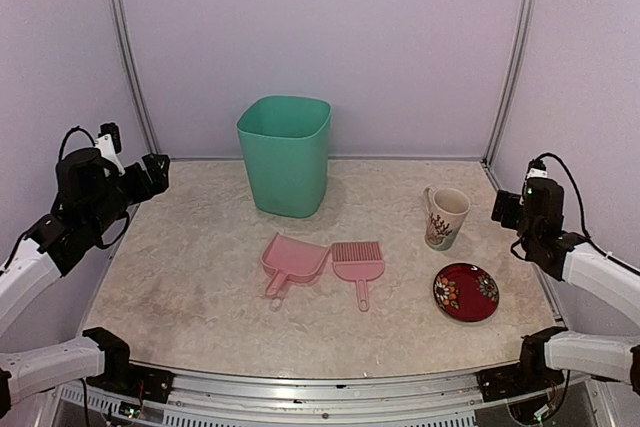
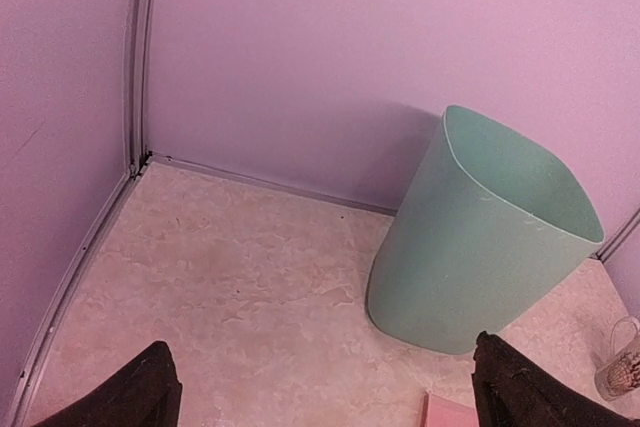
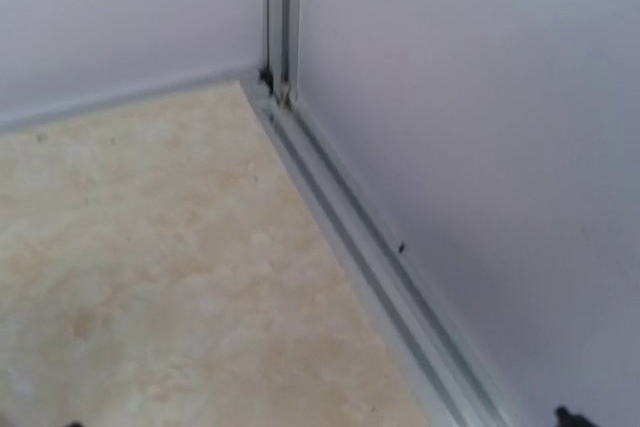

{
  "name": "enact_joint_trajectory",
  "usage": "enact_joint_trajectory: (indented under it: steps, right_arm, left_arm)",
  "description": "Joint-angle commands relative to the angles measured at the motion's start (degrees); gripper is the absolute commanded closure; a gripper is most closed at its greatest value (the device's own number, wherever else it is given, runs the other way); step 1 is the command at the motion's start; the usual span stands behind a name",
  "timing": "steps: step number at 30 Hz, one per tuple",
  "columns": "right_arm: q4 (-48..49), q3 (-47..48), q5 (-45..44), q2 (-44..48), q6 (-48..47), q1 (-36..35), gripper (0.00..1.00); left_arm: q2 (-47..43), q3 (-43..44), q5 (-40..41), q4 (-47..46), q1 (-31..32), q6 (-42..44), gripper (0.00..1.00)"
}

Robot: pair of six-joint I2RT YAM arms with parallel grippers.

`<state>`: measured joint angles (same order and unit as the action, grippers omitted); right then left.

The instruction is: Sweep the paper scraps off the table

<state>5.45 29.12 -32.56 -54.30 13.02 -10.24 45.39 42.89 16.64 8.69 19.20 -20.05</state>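
Observation:
No paper scraps are in view in any of the three views. The beige marbled table [image 1: 200, 267] lies between both arms. My left gripper [image 1: 155, 175] hovers over the table's far left edge, open and holding nothing. In the left wrist view its two black fingertips [image 2: 150, 392] stand far apart over bare table [image 2: 230, 287]. My right gripper [image 1: 505, 209] hangs at the right edge, also open and holding nothing. In the right wrist view only the tips of its fingers [image 3: 570, 415] peek in at the bottom, over the table's [image 3: 150, 277] back right corner.
A teal bin [image 1: 285, 154] [image 2: 480, 237] stands at the back centre. A pink dustpan [image 1: 292, 260] and a pink comb-like brush [image 1: 358, 262] lie side by side mid-table. On the right are a patterned cup [image 1: 445, 217] and a red plate [image 1: 466, 292]. Walls enclose three sides.

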Motion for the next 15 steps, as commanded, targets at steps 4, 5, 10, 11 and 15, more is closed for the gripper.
enact_joint_trajectory:
  steps: [4, 5, 10, 11, 15]
  right_arm:
    - [1.4, -0.8, 10.6, -6.5, 3.8, 4.6, 0.02]
    - [1.4, -0.5, 12.2, -7.6, 4.1, 5.2, 0.03]
    - [0.6, 2.1, 21.5, -14.1, 6.5, 9.1, 0.08]
    - [0.4, 2.8, 22.9, -15.4, 6.8, 9.4, 0.08]
    - [0.6, 4.7, 28.2, -20.5, 7.6, 10.1, 0.1]
  left_arm:
    - [1.4, -1.0, -2.9, -1.1, -0.3, 0.9, 0.01]
    - [1.6, -1.0, -3.1, -1.0, -0.3, 0.7, 0.01]
    - [2.0, -1.0, -4.0, -0.9, -0.3, 0.8, 0.01]
    - [1.9, -1.1, -4.0, -0.8, -0.3, 0.7, 0.01]
    - [1.8, -1.1, -4.0, -0.7, -0.3, 0.9, 0.01]
